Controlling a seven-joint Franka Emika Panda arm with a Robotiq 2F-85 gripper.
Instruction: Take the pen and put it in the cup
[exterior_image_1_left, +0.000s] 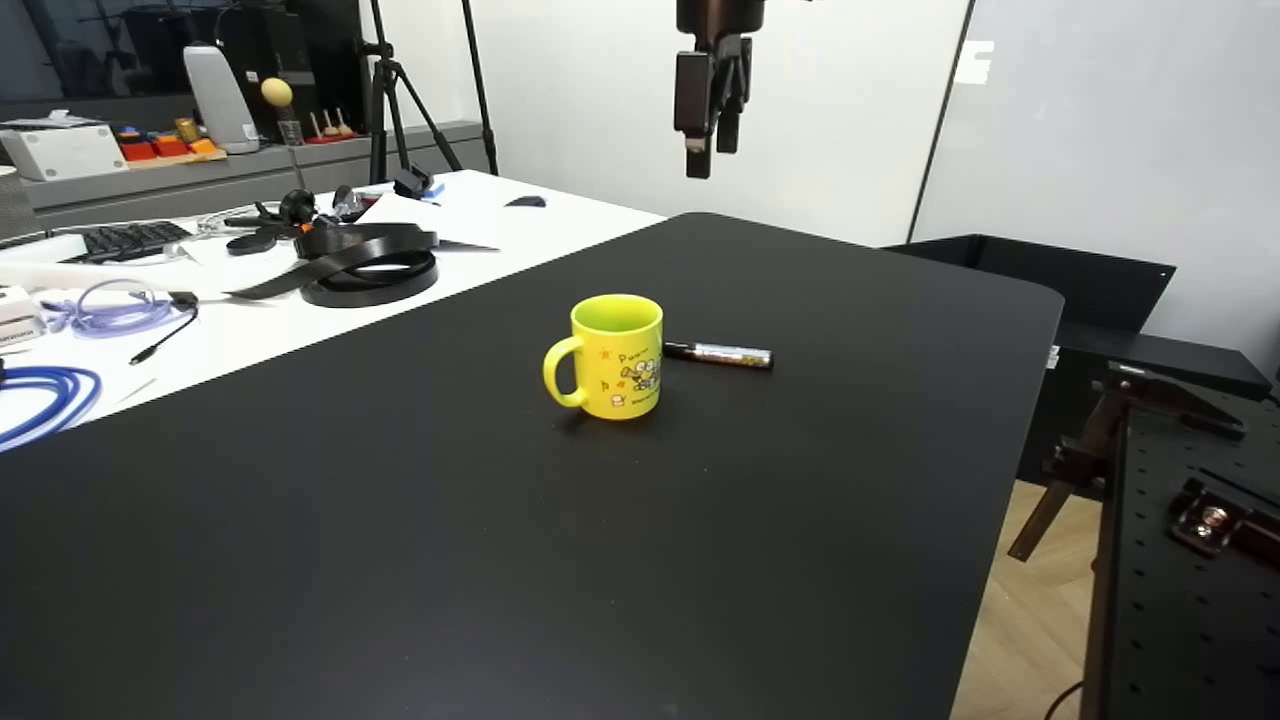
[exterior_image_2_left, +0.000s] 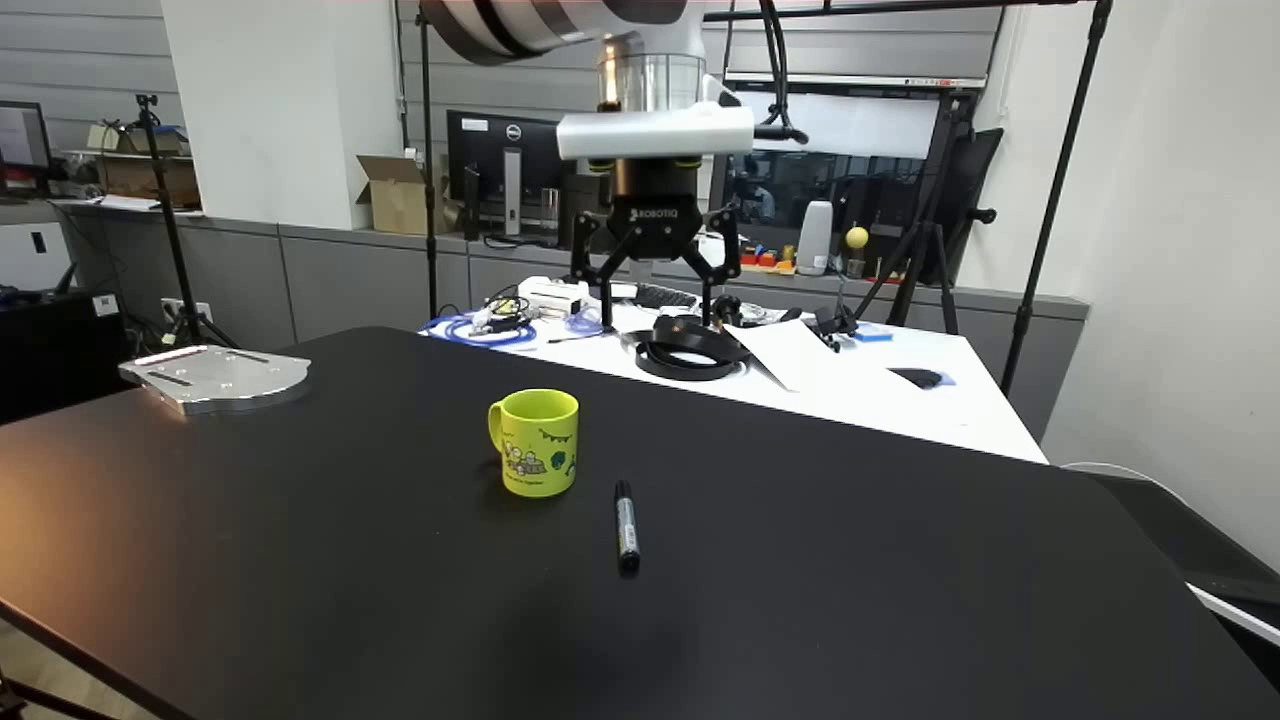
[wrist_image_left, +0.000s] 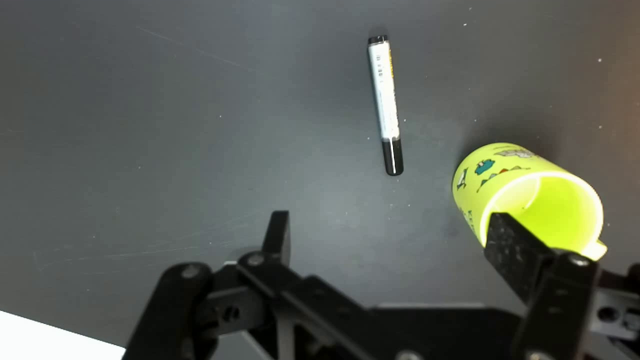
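Note:
The pen, a short marker with a white label and black ends, lies flat on the black table in both exterior views (exterior_image_1_left: 735, 356) (exterior_image_2_left: 627, 525) and in the wrist view (wrist_image_left: 385, 95). The cup, a bright yellow mug with printed figures, stands upright beside it, apart from it, in both exterior views (exterior_image_1_left: 612, 370) (exterior_image_2_left: 540, 455). In the wrist view the cup (wrist_image_left: 480, 185) is at the right, partly behind a finger. My gripper (wrist_image_left: 390, 220) is open and empty, high above the table, as both exterior views show (exterior_image_1_left: 713, 160) (exterior_image_2_left: 656, 320).
The black table (exterior_image_1_left: 400, 520) carries a silver metal plate (exterior_image_2_left: 220, 380) near one edge. A white table (exterior_image_2_left: 880, 400) adjoins it, with a black strap roll (exterior_image_2_left: 685, 350), blue cables (exterior_image_2_left: 480, 330) and papers. A tripod (exterior_image_1_left: 385, 110) stands behind.

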